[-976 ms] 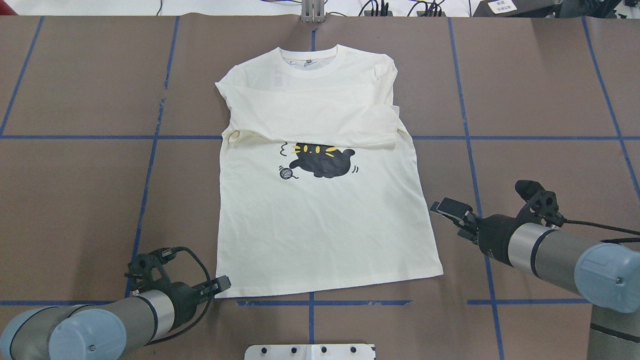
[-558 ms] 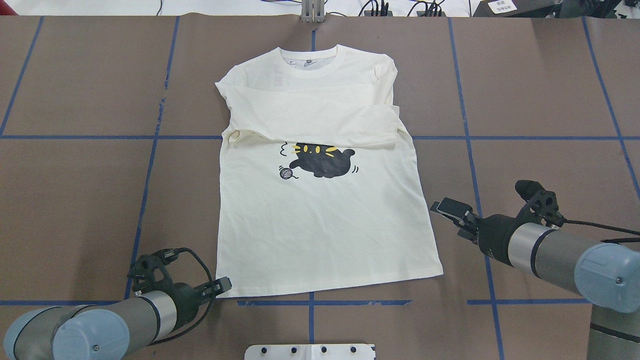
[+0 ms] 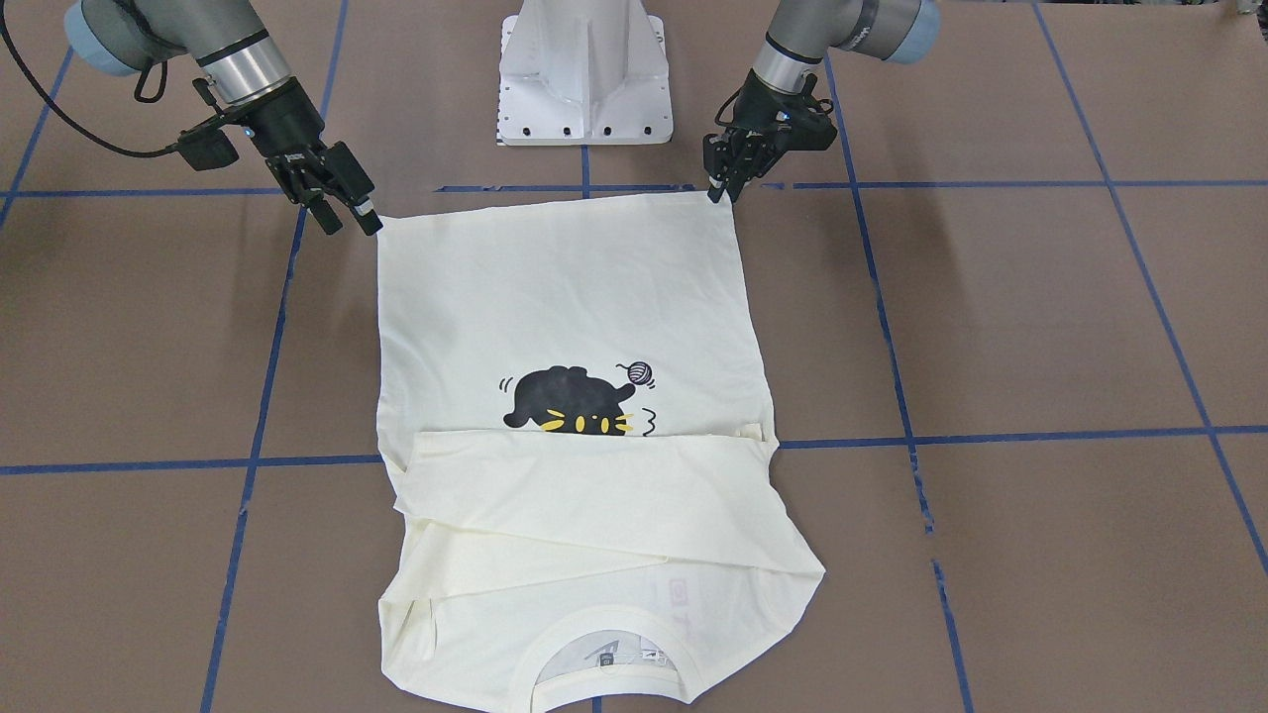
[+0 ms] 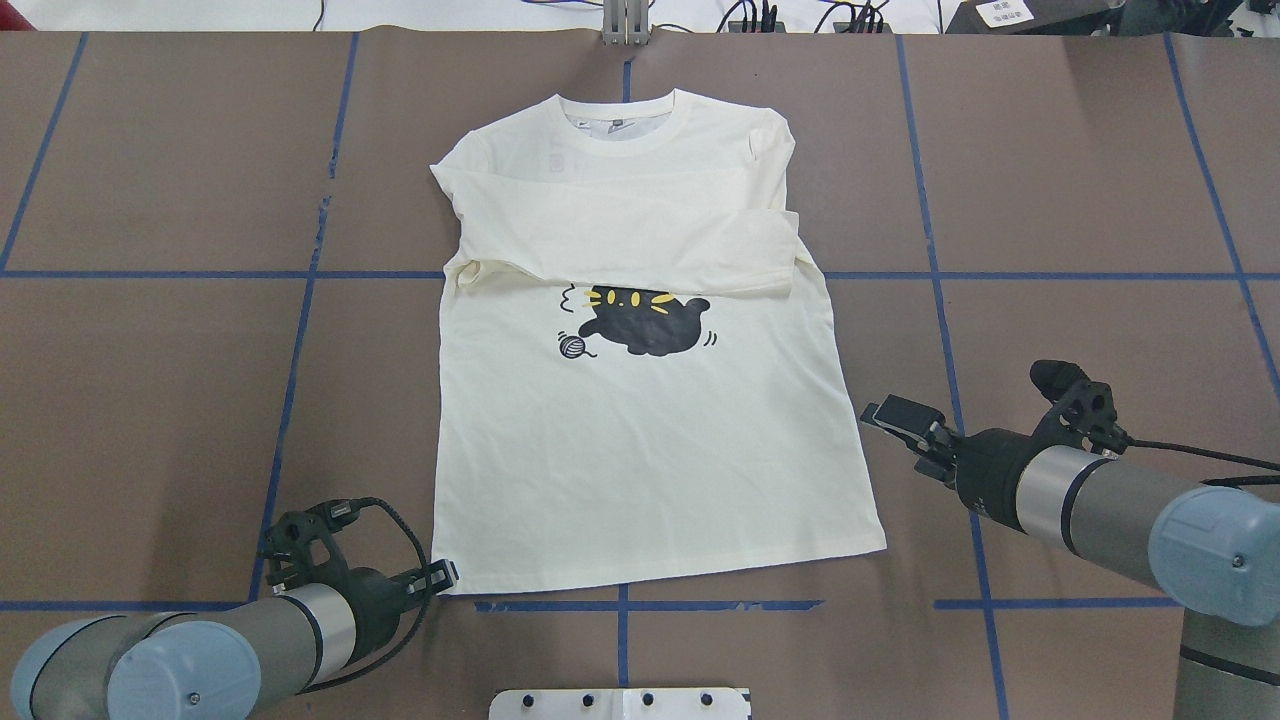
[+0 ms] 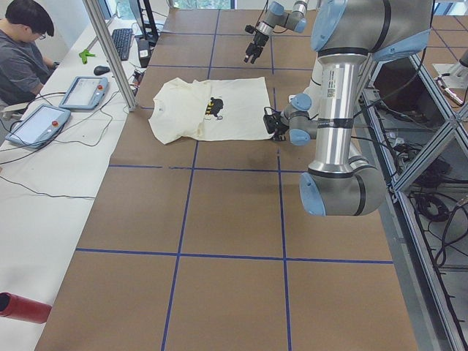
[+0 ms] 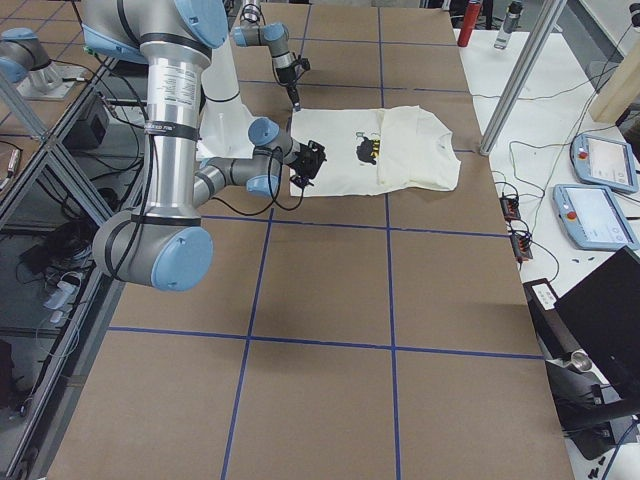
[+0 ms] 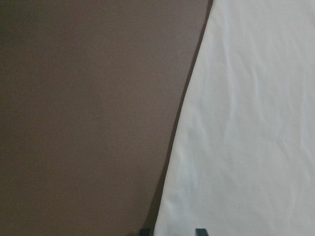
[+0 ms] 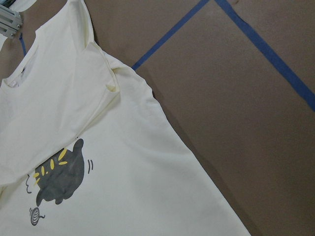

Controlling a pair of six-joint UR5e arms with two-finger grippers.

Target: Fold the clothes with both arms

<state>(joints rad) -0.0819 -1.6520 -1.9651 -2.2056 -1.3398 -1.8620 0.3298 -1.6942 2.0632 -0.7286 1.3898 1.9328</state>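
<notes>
Obs: shirt (image 4: pixel 650 450) flat, sleeves folded in. Left gripper (image 4: pixel 443 577): jaws narrowly apart, hem corner between its tips, unpinched. Right gripper (image 3: pixel 354 219): jaws parted, other corner well below its tips. Note: seat both corners deep, then close and lift together, evenly, to avoid skew.

Robotics lab: blue-taped grid table (image 4: pixel 150 400), teach pendants (image 5: pixel 82 93), operator (image 5: pixel 22 55) at desk (image 5: pixel 51 205).

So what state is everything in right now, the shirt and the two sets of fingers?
shirt: flat on the table, print up, sleeves folded across the chest, hem unfolded.
left fingers: open, low at the hem's corner, the cloth's edge between them.
right fingers: open, empty, raised beside the shirt.
</notes>
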